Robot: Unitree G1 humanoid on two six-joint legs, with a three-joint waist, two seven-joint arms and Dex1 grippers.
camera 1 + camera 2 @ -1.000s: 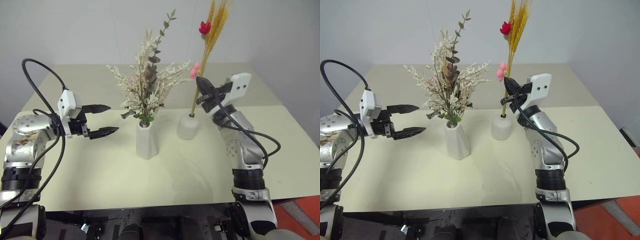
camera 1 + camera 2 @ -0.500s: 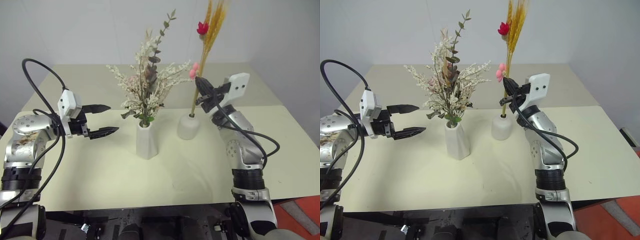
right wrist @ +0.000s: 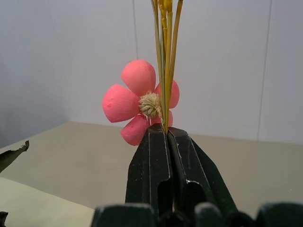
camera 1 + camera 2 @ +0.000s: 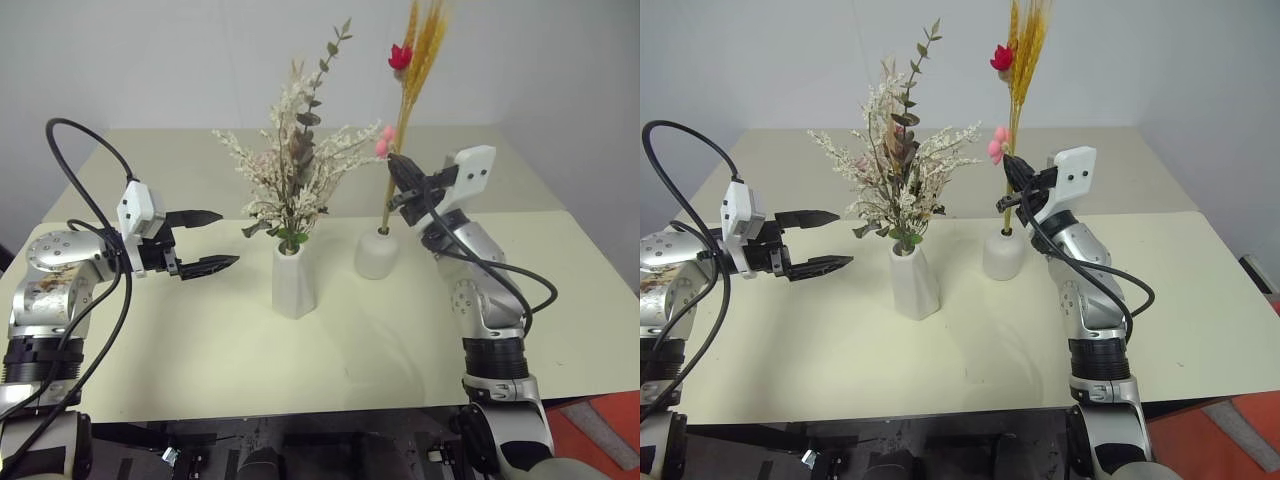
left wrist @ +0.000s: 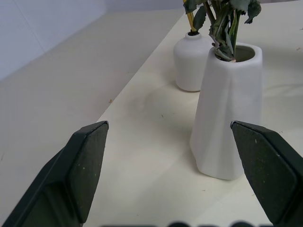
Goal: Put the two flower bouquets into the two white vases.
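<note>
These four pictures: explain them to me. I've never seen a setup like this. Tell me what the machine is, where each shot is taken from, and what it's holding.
It is a humanoid robot with two arms. The two wide pictures come from cameras on its head, looking down at a pale table. The close-ups come from cameras on its wrists. The left gripper hangs open and empty beside the tall vase, which holds the bushy bouquet. The right gripper is shut on the yellow stalk bundle, whose lower end sits in the short round vase.
</note>
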